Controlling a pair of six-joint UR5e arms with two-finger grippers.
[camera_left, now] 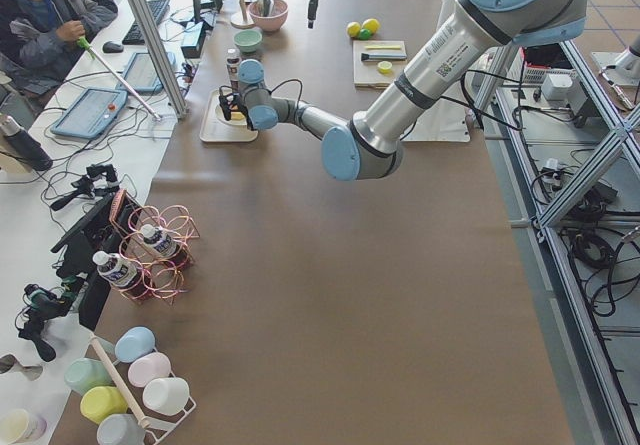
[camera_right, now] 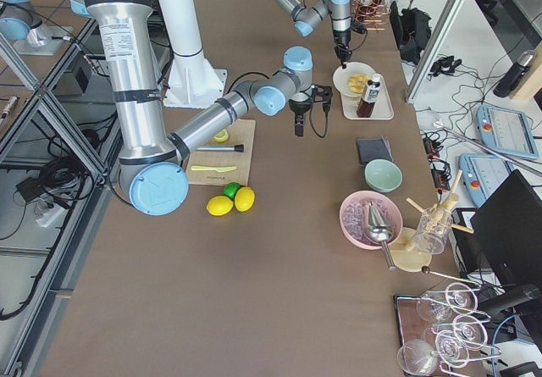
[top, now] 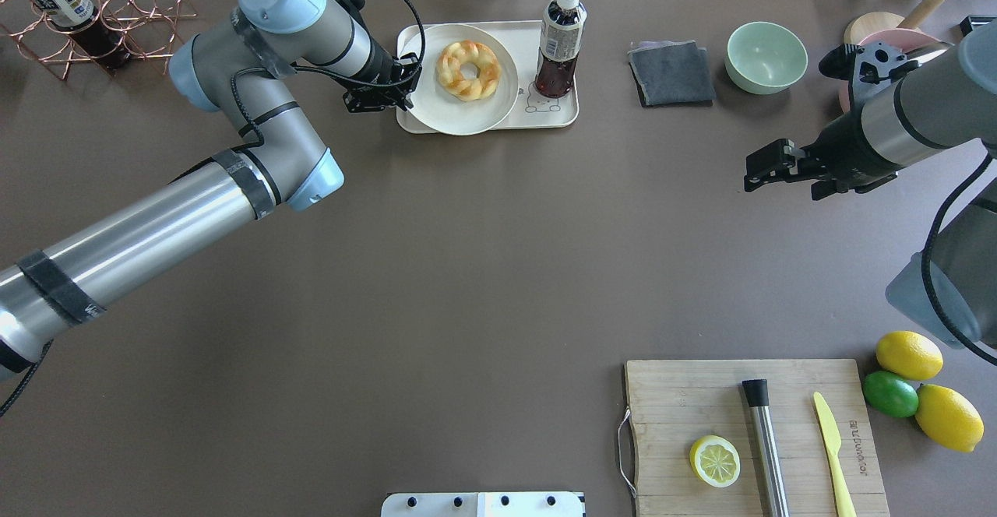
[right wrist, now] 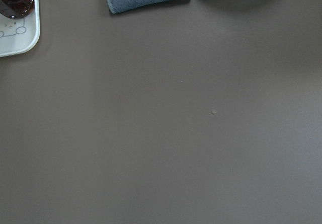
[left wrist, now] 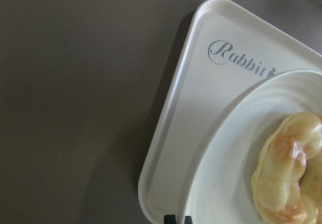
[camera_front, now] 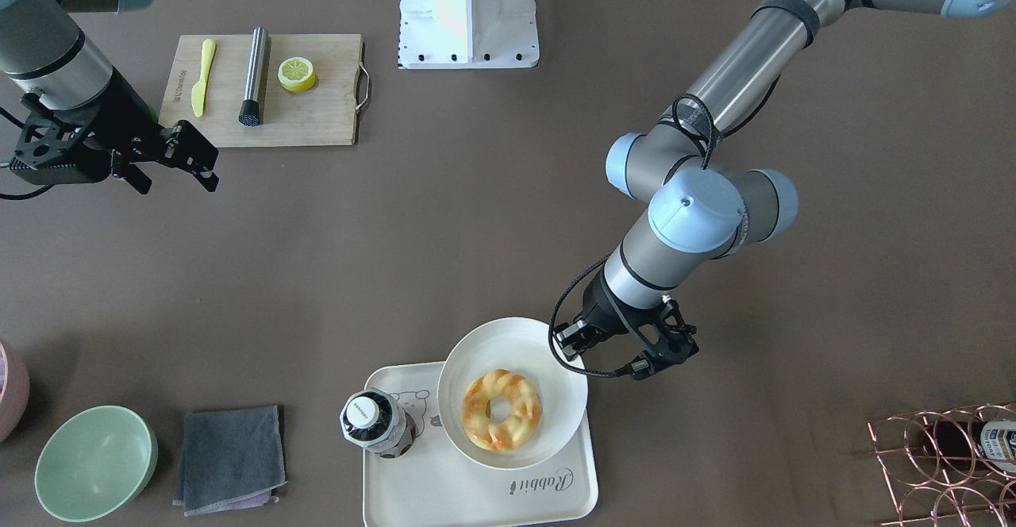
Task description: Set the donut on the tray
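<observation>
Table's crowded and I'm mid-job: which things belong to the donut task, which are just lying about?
Job: donut, on the round white plate; tray under that plate; left gripper by the plate's rim.
Lying about: drink bottle on the tray, grey cloth, green bowl, cutting board with lemon half, yellow knife, metal rod; right gripper.

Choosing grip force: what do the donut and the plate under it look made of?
Donut: likely a plastic or foam replica, from its glossy, waxy sheen. Plate: matte cream, faintly speckled; ceramic or melamine, cannot tell which.
</observation>
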